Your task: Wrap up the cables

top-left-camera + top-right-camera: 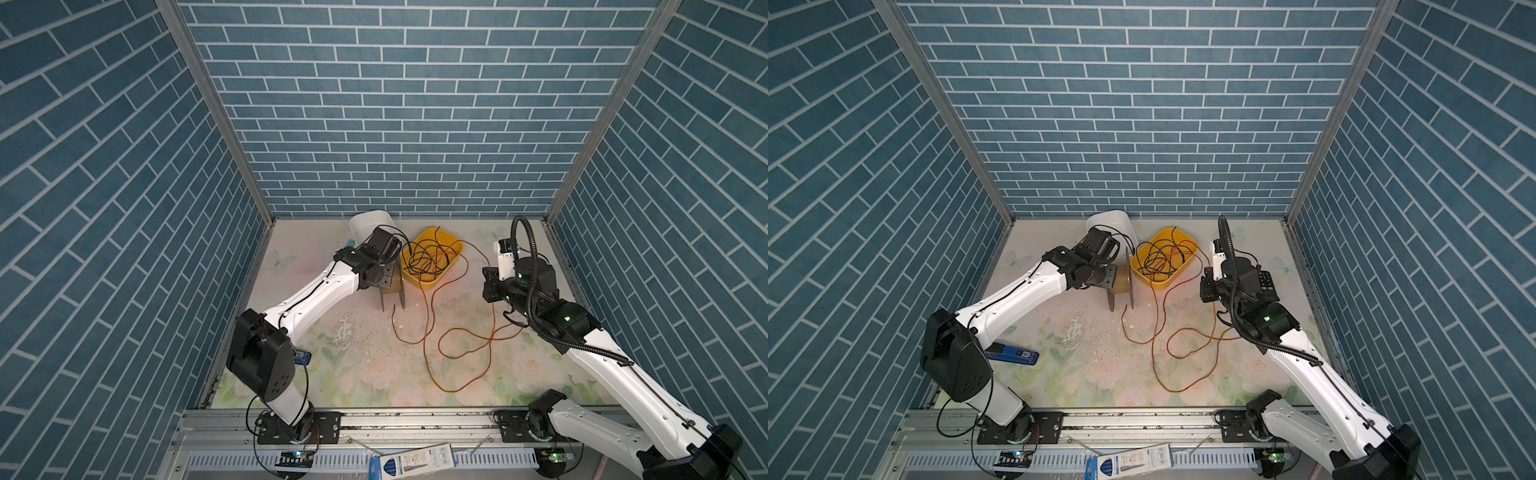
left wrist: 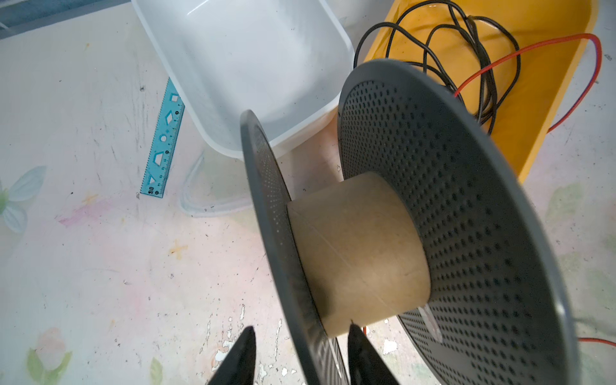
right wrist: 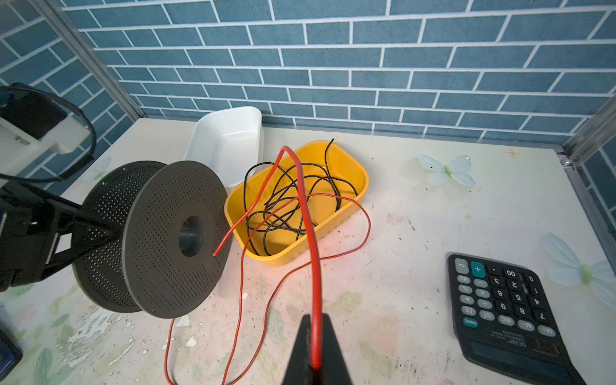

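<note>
- On the flowered table, between spool and right arm: cables in loose orange-red loops, long axis running from the back bins toward the front rail.
- Rises from the right gripper, arches over the yellow bin, then drops with the free end pointing at the spool's outer flange, just beside the hub hole.
- Right gripper: pinched tight on the cables, strand passing straight between the fingers.
- Left gripper: jaws apart, astride one spool flange, one finger beside the cardboard core, table showing between the other finger and the flange.
- Spool: upright on its rims, axle level, just beside the yellow bin.
- Yellow bin: holds a black wire tangle, plus one orange-red run crossing it.
- White bin: sits just beside the yellow bin at the back wall, bare floor showing.
</note>
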You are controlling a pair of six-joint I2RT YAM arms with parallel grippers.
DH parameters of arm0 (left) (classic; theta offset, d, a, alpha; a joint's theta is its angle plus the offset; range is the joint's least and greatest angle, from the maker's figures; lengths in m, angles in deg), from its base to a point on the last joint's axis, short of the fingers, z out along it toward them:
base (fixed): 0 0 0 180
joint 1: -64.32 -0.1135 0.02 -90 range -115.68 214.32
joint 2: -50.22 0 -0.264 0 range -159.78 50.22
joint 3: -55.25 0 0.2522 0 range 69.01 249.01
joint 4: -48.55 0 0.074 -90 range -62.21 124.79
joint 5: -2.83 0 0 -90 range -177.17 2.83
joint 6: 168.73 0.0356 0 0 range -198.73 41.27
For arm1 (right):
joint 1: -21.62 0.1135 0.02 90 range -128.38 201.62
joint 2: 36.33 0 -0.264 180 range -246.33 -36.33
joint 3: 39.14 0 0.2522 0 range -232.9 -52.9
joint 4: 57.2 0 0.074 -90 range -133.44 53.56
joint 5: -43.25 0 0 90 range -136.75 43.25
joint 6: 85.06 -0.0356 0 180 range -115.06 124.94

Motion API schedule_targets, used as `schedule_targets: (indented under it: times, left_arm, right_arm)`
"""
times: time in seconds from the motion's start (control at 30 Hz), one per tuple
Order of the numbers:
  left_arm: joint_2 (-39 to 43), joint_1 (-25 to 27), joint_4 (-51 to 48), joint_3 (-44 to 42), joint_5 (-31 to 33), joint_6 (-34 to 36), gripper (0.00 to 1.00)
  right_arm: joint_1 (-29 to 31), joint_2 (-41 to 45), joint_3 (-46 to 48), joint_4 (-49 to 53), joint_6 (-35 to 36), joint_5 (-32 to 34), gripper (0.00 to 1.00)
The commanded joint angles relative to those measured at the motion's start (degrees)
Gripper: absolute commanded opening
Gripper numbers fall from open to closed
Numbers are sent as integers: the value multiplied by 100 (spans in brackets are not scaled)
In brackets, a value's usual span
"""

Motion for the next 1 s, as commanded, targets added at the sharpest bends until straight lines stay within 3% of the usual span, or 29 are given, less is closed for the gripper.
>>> schedule_targets:
  times: [0.0,0.53,0.7,0.97]
  left_arm:
    - [304,-193,-107,-138,54,92,46]
    - [542,-355,-12,-408,-40,233,46]
    - [559,-374,0,-576,-43,241,45]
    - [684,-599,-20,-637,-294,192,45]
  right_arm:
    - [-13,-10,101,-286,242,-202,0]
    - [-8,-31,109,-455,290,-1207,0]
    - [-1,-40,68,-507,328,-1252,0]
    - [16,-220,-38,-663,400,-1999,0]
